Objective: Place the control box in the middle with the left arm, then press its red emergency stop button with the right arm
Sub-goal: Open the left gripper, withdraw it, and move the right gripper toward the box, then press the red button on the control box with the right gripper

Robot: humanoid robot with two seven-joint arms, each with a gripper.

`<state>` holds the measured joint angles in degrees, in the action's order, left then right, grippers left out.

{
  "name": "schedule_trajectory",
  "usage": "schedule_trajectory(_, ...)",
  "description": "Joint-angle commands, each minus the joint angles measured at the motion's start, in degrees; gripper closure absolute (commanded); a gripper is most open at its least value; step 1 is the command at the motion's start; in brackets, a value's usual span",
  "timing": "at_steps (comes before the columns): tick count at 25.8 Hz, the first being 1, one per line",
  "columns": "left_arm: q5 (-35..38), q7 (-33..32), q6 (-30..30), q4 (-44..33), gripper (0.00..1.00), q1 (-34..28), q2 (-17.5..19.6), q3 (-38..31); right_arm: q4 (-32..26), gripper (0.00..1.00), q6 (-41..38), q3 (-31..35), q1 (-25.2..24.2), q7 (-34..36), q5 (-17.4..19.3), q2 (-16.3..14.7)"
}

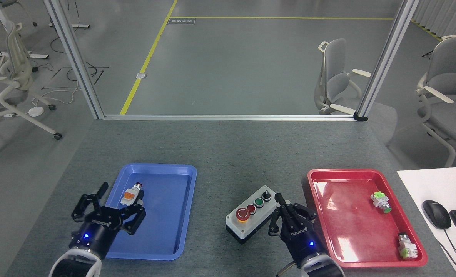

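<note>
Head view showed the control box (254, 216) on the bench between trays, just left of the right gripper (291, 215), fingers bunched, empty. Its red emergency stop button (242, 214) lay farther left; a short reach risked hitting the smaller buttons. Left gripper (106, 209) hung spread, empty.

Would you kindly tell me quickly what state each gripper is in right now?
Left gripper: open, fingers spread, holding nothing, over the blue tray's left edge.
Right gripper: fingers drawn together, empty, beside the control box.

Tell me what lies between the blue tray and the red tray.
In the head view, the control box and the right tool lie between blue tray and red tray.
</note>
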<state>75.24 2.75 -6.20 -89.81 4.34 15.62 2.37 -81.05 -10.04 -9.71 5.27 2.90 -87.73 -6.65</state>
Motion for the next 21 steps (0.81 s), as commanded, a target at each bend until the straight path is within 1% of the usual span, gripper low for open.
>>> schedule_trajectory(1, -4.4, 0.0, 0.8, 4.6, 0.01, 4.7, -0.9, -5.5, 1.8, 1.0, 1.4, -3.4, 1.1, 0.2, 0.0, 0.7)
schedule_trajectory(4, -5.4, 0.0, 4.2, 10.3, 0.01, 9.7, -1.1, -5.5, 4.0, 1.0, 2.6, -5.2, 2.4, -2.3, 0.1, 1.9)
schedule_trajectory(5, -5.3, 0.0, 4.3, 11.9, 0.01, 10.8, -1.0, -5.5, 5.0, 1.0, 2.7, -5.8, 3.2, -2.5, 0.1, 2.1)
schedule_trajectory(8, -5.3, 0.0, 4.3, 14.6, 0.01, 11.8, -1.1, -5.4, 7.7, 1.0, 3.4, -7.5, 4.5, -2.5, 0.2, 2.3)
schedule_trajectory(11, -5.3, 0.1, 4.2, 14.7, 0.01, 11.8, -1.1, -5.4, 9.9, 1.0, 3.4, -8.7, 5.7, -2.5, 0.2, 2.6)
schedule_trajectory(15, -5.5, 0.1, 4.2, 14.4, 0.01, 11.8, -1.6, -5.4, 12.4, 1.0, 3.5, -9.7, 6.1, -2.6, 0.7, 2.7)
schedule_trajectory(18, -5.5, 0.1, 4.1, 14.3, 0.01, 11.9, -2.0, -5.5, 12.8, 1.0, 3.6, -9.7, 5.9, -4.0, 2.5, 2.6)
schedule_trajectory(21, -5.4, 0.1, 4.1, 14.1, 0.01, 11.9, -2.1, -5.5, 12.8, 1.0, 4.2, -9.7, 5.9, -4.8, 2.7, 2.5)
